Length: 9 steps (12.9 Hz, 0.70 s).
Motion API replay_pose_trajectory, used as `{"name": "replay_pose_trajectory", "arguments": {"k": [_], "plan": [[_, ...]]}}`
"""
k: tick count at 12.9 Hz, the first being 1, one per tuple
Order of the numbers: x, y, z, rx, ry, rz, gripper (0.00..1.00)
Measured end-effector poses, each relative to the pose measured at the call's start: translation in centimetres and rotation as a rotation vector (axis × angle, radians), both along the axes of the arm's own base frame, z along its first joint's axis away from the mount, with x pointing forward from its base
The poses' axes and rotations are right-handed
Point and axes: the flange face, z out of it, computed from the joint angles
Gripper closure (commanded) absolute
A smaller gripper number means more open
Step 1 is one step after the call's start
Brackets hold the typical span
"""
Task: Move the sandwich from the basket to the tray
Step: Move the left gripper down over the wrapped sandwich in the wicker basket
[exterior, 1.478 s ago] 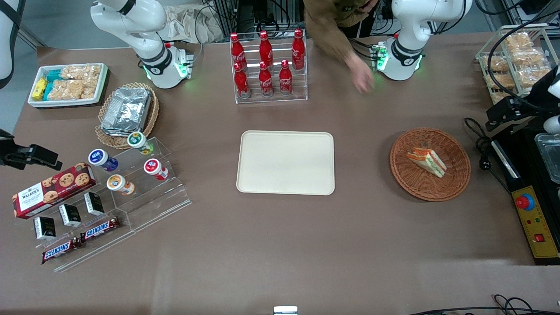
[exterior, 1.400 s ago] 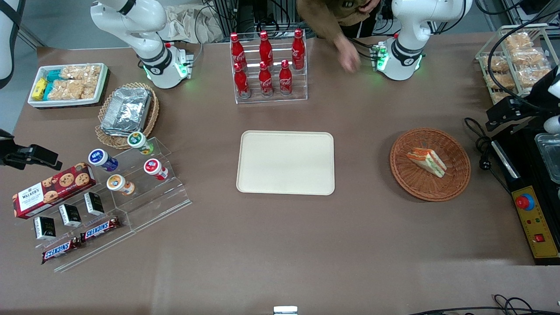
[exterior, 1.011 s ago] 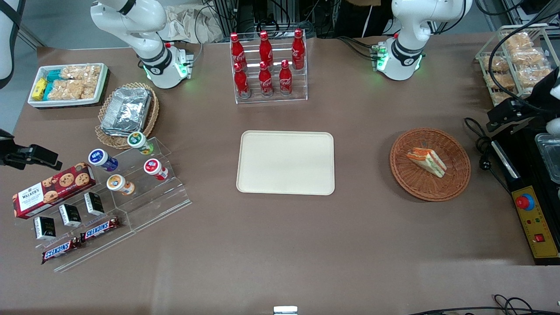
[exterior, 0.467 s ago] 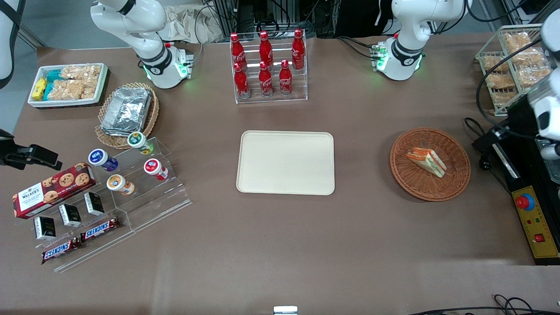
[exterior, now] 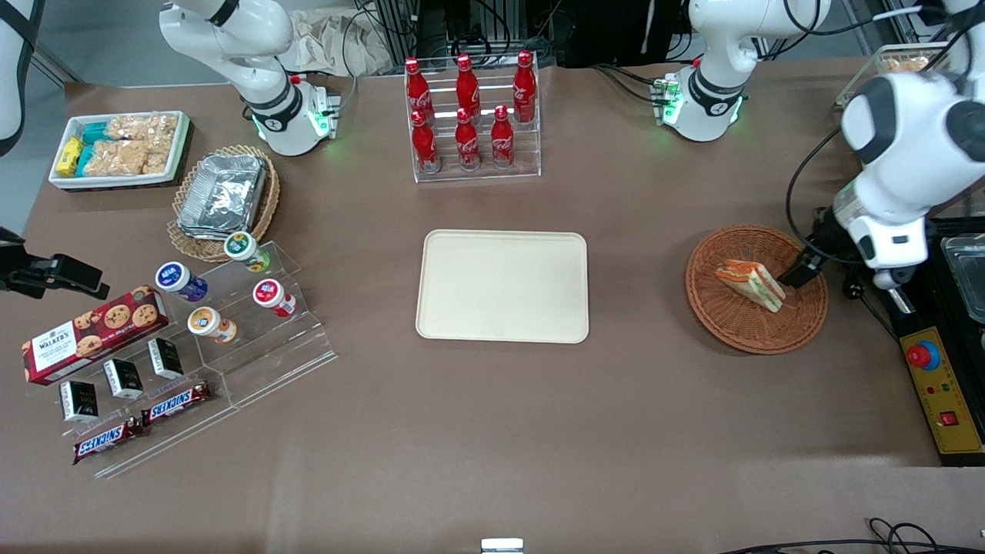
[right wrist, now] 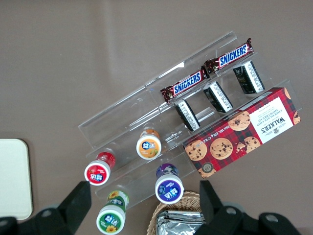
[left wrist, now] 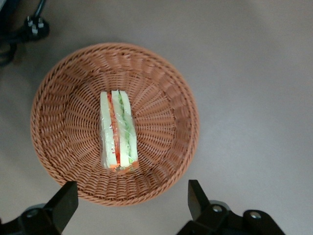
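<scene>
the pincer (left wrist: 129,205) hangs wide open above the basket (left wrist: 58,88) rim, so it should centre over the sandwich (left wrist: 117,129) lying in the basket's middle, straddle the 2 bread faces, descend, then close gently before carrying it to the tray (exterior: 502,286).

Hidden and cut-off parts around the round reddish-brown wicker basket

In the front view the working arm's white wrist covers most of the black two-finger gripper (exterior: 800,271); only 1 dark finger shows above the basket (exterior: 723,323), so its spread cannot be read there. In the wrist view the picture's edge cuts off the 2 black fingers (left wrist: 62,204), wide apart.
</scene>
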Motion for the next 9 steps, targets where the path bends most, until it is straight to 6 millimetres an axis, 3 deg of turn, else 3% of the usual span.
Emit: {"name": "replay_pose_trajectory", "arguments": {"k": [4,6,7,8,9], "plan": [[-0.2,0.0,-9.1,0.012,-0.033,0.131,0.00],[-0.8,0.1,-12.7,0.019,-0.046,0.146,0.01],[-1.2,0.1,-13.9,0.020,-0.061,0.149,0.08],[-1.7,0.1,-15.0,0.022,-0.073,0.149,0.23],[-2.2,0.2,-15.8,0.023,-0.080,0.150,0.47]]}}
